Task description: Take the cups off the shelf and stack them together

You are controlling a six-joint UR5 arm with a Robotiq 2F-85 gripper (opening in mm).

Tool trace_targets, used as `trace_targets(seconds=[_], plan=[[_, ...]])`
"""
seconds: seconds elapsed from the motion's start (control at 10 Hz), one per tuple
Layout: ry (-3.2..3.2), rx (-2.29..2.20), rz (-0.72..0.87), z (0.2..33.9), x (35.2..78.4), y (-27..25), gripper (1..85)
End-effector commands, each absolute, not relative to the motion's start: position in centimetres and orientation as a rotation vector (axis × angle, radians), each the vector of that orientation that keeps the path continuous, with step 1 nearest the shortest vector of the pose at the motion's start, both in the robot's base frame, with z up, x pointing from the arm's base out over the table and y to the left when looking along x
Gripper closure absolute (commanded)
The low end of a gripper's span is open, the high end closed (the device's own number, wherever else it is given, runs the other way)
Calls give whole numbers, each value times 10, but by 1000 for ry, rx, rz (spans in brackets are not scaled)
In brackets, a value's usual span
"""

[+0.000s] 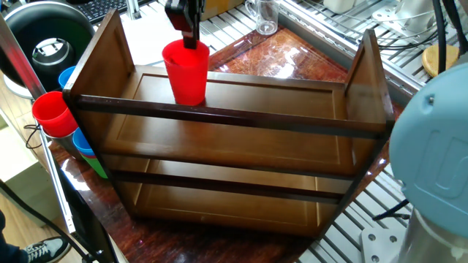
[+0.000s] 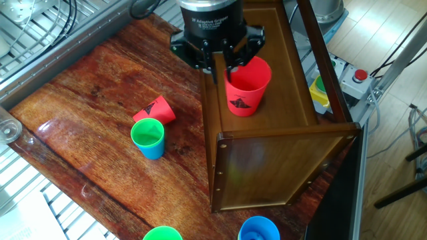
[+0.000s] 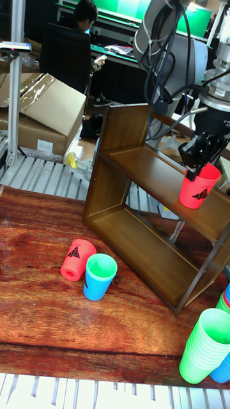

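Wooden tabletop [image 2: 100, 87], item one: red cup [image 2: 248, 87] upright on shelf [image 2: 293, 93] upper tier; gripper [image 2: 223, 67] straddles its rim, one finger inside, whether pinched yet we cannot tell; we judge grasping underway; next, close and lift clear.

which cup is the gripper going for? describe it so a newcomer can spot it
Find the dark wooden shelf. On its top tier stands one upright red cup with a black mark, the gripper straddling its rim. It is the only cup on the shelf; the other red cup lies tipped on the table.
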State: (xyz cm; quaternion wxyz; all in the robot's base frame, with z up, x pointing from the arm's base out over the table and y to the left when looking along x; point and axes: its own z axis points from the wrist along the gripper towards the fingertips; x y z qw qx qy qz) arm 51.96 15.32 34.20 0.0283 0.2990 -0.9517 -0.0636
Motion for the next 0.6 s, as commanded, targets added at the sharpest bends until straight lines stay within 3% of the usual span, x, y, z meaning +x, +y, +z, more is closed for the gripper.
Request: trace_targets(seconds=[0.0, 0.3, 0.5], plan=[[-2951, 904, -181, 340, 521, 152, 843], [-2840, 1075, -40, 371, 524, 115, 843], [-2808, 1262, 83, 366, 551, 99, 843]])
